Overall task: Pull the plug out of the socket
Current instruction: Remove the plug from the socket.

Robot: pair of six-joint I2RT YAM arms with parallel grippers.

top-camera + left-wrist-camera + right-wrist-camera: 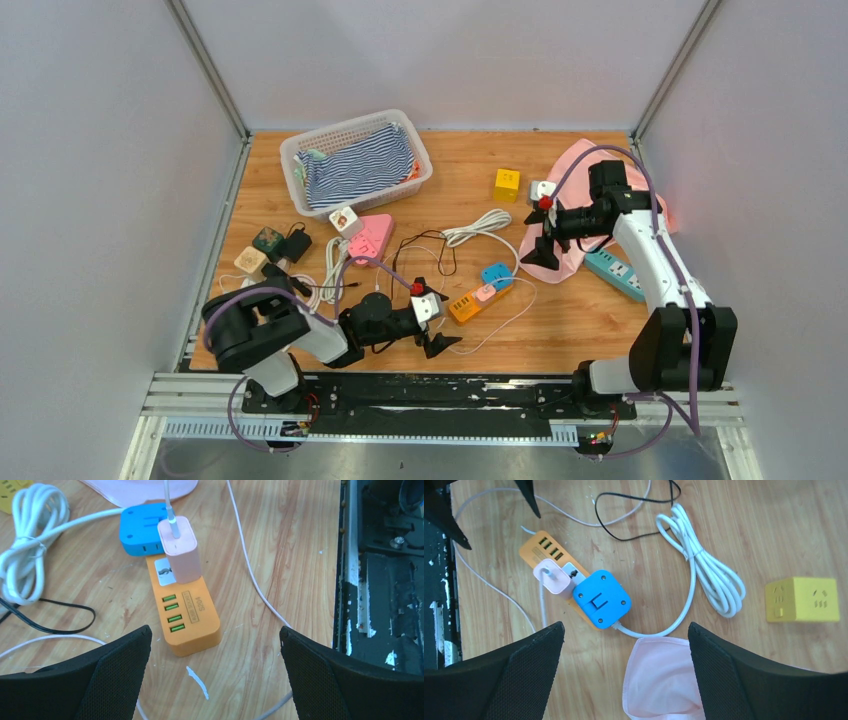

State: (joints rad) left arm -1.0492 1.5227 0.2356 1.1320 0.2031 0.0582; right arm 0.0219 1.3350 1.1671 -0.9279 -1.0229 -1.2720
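Plug: you are looking at the pink plug [180, 550] sitting in the orange socket strip [190, 620], at the end away from the four green ports, with a thin white lead running out of its top.
Socket strip: it is lying flat on the wooden tabletop [560, 330], between the two arms and nearer your left one.
Blue adapter [140, 530]: it is sitting at the plug's end of the strip, just beside the plug, with a white cord leading away from it.
Left pincer [215, 630]: you are holding it wide open and gripping nothing; it is pointing at the ported end of the strip, and neither finger is touching the strip or the plug.
Right pincer [625, 625]: you are holding it wide open as well, gripping nothing; it is hanging above the edge of the pink cloth [664, 680], looking down at the blue adapter and the plug.
White cable [709, 570]: it is lying coiled and tied beside the strip.
Yellow cube socket [804, 599]: it is standing well apart from the strip.
Basket [300, 150]: it is holding striped fabric at the far left.
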